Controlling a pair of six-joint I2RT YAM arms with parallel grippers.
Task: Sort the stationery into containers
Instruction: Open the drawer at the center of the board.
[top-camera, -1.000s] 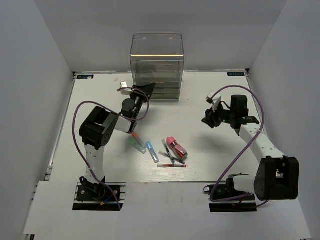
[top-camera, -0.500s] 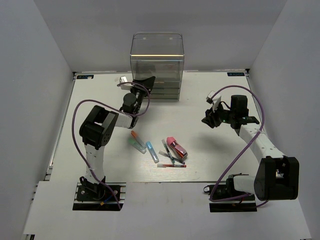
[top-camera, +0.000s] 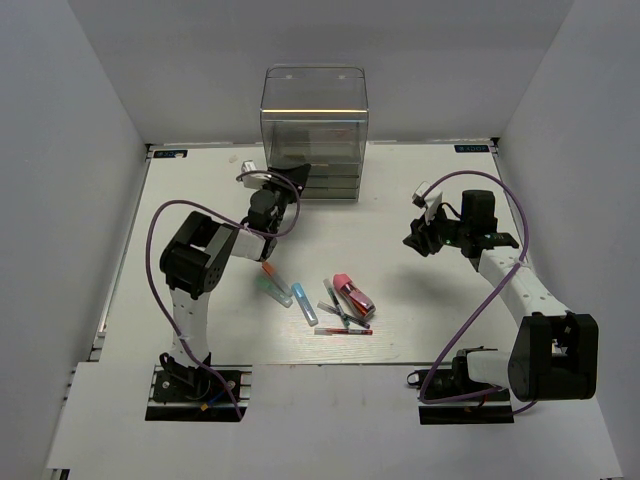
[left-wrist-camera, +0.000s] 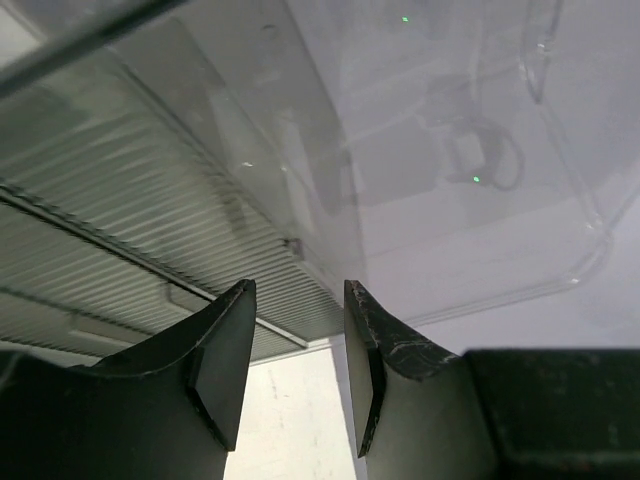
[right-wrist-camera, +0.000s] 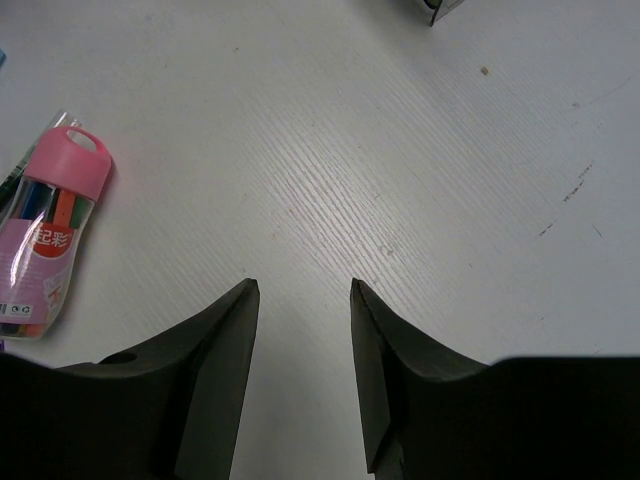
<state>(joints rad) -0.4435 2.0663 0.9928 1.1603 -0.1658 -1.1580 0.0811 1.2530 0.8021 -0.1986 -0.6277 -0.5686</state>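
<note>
The white table (top-camera: 200, 330) carries the tall transparent drawer box (top-camera: 313, 110) at its 12 o'clock edge, with the drawer fronts facing the arms, presumably so either arm can reach them. The left gripper (top-camera: 290, 180) is close against the box's lower left corner, at 11 o'clock from the pile. Its fingers (left-wrist-camera: 225, 350) stand parted with nothing between them, aimed at a drawer edge, probably to pull one out before anything goes in. The right gripper (top-camera: 422, 238) hangs at 2 o'clock from the pile, likewise parted and empty, seemingly waiting. The stationery (top-camera: 320, 300) lies loose and unsorted near the table's middle, the pink-capped pack (right-wrist-camera: 52, 225) on its 3 o'clock side.
</note>
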